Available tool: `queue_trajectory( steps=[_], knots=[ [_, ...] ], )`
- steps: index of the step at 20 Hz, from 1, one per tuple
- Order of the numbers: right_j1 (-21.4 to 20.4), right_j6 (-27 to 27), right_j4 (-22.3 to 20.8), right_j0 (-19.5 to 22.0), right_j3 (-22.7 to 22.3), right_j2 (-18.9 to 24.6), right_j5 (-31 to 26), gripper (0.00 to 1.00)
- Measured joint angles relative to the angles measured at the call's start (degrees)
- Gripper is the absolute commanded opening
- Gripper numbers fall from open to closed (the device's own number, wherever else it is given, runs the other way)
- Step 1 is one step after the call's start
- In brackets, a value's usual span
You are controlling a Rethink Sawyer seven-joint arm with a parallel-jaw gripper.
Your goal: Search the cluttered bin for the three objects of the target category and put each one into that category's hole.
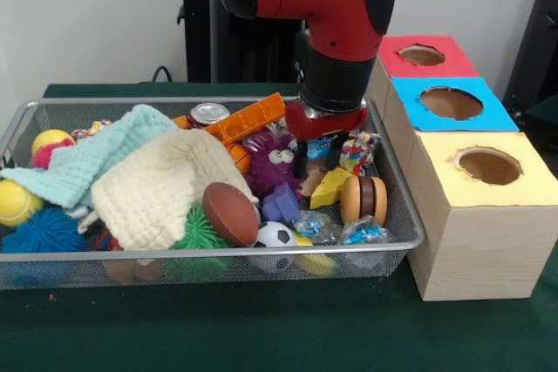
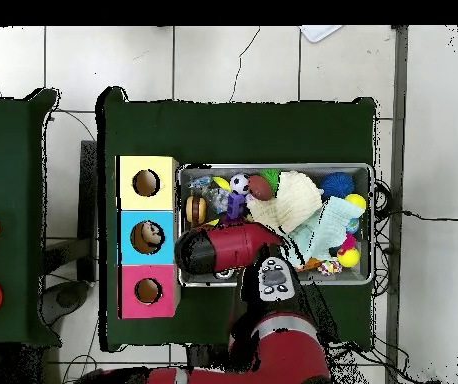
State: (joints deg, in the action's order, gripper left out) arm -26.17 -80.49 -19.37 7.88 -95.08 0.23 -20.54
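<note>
The wire mesh bin (image 1: 408, 215) is full of toys and cloths. My gripper (image 1: 324, 147) is lowered into its back right part, under the red and black wrist; its tips are hidden among the toys. A small tan lumpy thing (image 1: 310, 179) lies just in front of it, between a purple furry toy (image 1: 272, 163) and a yellow wedge (image 1: 330, 187). Other tan shapes (image 1: 124, 269) show through the front mesh under the cream cloth (image 1: 166, 185). The red-topped hole (image 1: 422, 55) is on the farthest box to the right. In the overhead view the arm (image 2: 223, 248) covers the gripper.
Blue-topped hole (image 1: 451, 103) and yellow-topped hole (image 1: 488, 165) stand beside the bin. In the bin: brown football (image 1: 230, 213), soccer ball (image 1: 275, 235), wooden burger toy (image 1: 364, 199), teal cloth (image 1: 96, 158), orange block (image 1: 248, 119), can (image 1: 209, 113), spiky balls (image 1: 44, 231).
</note>
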Motion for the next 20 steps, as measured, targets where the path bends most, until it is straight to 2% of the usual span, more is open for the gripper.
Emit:
queue_trajectory(
  steps=[6, 9, 14, 20],
  knots=[
    [0.12, 0.0, -4.11, -3.6, 3.85, -3.84, -5.45, 1.0],
    [0.23, 0.0, -6.36, -3.85, 5.32, -4.69, -5.93, 1.0],
    [1.26, 0.0, -10.31, -2.57, 7.26, -4.83, -4.49, 1.0],
    [4.25, 0.0, -18.57, -2.09, 11.13, -5.56, 0.4, 1.0]
  ],
)
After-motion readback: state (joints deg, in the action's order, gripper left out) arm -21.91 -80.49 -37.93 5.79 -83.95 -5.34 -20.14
